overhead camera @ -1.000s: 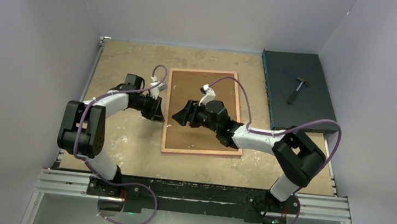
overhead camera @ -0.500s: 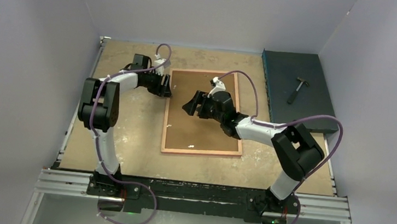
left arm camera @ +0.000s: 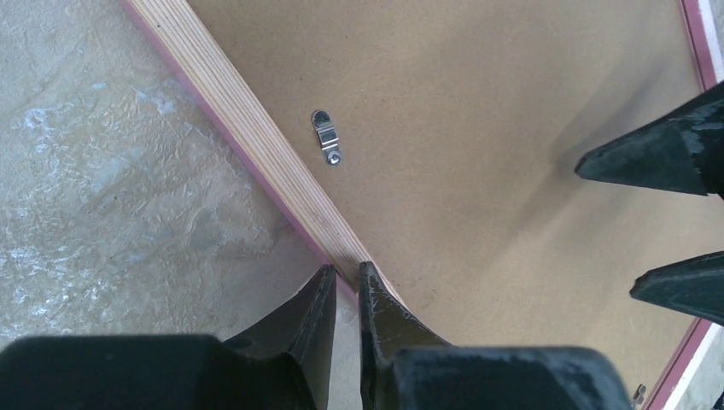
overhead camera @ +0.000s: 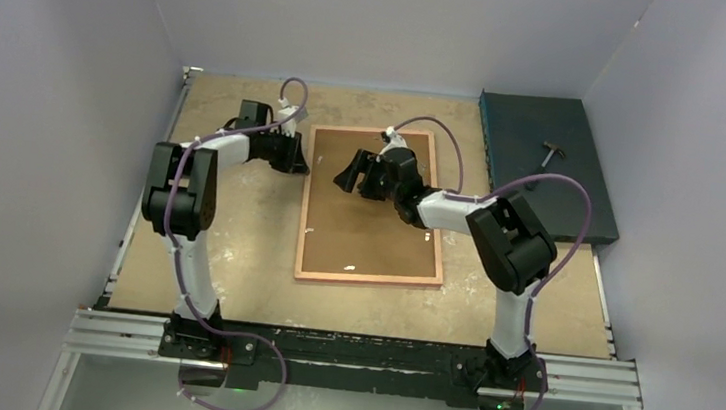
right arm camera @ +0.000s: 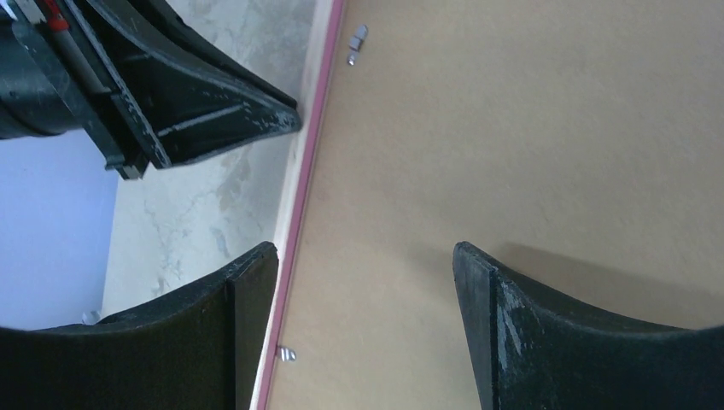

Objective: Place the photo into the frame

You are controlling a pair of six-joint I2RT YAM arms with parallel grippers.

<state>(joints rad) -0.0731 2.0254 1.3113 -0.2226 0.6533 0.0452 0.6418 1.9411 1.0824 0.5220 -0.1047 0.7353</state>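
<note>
The frame (overhead camera: pixel 367 280) lies face down on the table, its light wood rail (left arm camera: pixel 256 137) up and a pink edge showing. The brown backing board (overhead camera: pixel 366 235) fills it. The photo is hidden. My left gripper (overhead camera: pixel 302 166) is shut, its tips (left arm camera: pixel 347 269) at the outer edge of the frame's left rail near the far corner, with nothing seen between them. My right gripper (overhead camera: pixel 349 179) hovers open (right arm camera: pixel 365 252) over the board beside that rail (right arm camera: pixel 299 196). A metal turn clip (left arm camera: pixel 325 137) sits on the board by the rail.
A dark blue-green block (overhead camera: pixel 587 136) at the back right carries a small hammer (overhead camera: pixel 551 153). Grey walls close in the table on three sides. Another clip (right arm camera: pixel 289 352) shows by the left rail, and a white speck (overhead camera: pixel 351 267) lies on the board's near end.
My left gripper moved up the frame's left rail toward the far corner, opening on the way and shutting again. My right gripper swung farther back, and its jaws widened.
</note>
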